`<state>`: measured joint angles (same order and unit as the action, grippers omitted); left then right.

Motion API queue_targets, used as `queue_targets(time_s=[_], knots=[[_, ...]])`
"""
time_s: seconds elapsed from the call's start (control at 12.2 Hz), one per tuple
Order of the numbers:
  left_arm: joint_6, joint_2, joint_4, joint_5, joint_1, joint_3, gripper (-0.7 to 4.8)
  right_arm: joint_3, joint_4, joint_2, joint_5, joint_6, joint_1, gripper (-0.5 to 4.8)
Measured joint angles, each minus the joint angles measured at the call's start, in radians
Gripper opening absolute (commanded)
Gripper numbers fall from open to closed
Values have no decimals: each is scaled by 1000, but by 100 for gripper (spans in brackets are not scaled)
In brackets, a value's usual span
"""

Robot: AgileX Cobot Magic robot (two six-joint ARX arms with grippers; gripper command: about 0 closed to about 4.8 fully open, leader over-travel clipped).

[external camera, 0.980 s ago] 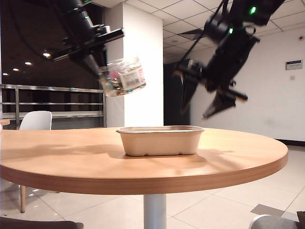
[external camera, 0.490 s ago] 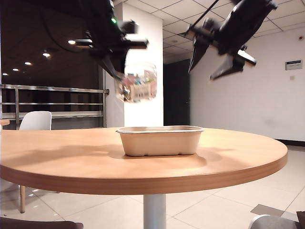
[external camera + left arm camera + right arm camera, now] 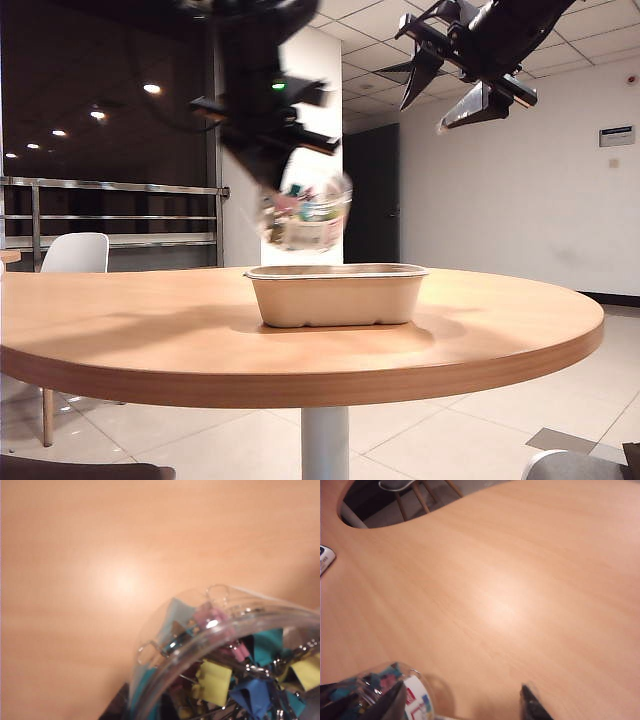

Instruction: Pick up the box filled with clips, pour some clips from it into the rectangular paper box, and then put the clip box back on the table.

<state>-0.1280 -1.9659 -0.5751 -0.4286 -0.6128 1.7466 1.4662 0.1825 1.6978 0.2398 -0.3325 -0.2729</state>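
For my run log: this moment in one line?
left gripper: holds clear plastic clip jar above beige paper-pulp tray | right gripper: open, raised

I can read no text anywhere. The label (image 3: 415, 698) on the box filled with clips (image 3: 308, 212), clamped in my left gripper (image 3: 268, 150), shows only blurred red and blue marks.

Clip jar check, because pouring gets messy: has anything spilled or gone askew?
Nothing spilled. The left gripper holds the clip jar tilted above the paper box; the right gripper hangs open, high.
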Motion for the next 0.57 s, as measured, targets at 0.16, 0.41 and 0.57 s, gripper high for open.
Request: queue_targets(time_s=[0.16, 0.41, 0.57], knots=[[-85, 0, 84, -57, -39, 0, -6, 0, 3, -4, 21, 22, 7, 292], [-200, 0, 154, -146, -71, -29, -6, 0, 29, -14, 49, 29, 34, 292], [-271, 0, 314, -192, -68, -180, -6, 0, 62, -14, 89, 31, 115, 292]])
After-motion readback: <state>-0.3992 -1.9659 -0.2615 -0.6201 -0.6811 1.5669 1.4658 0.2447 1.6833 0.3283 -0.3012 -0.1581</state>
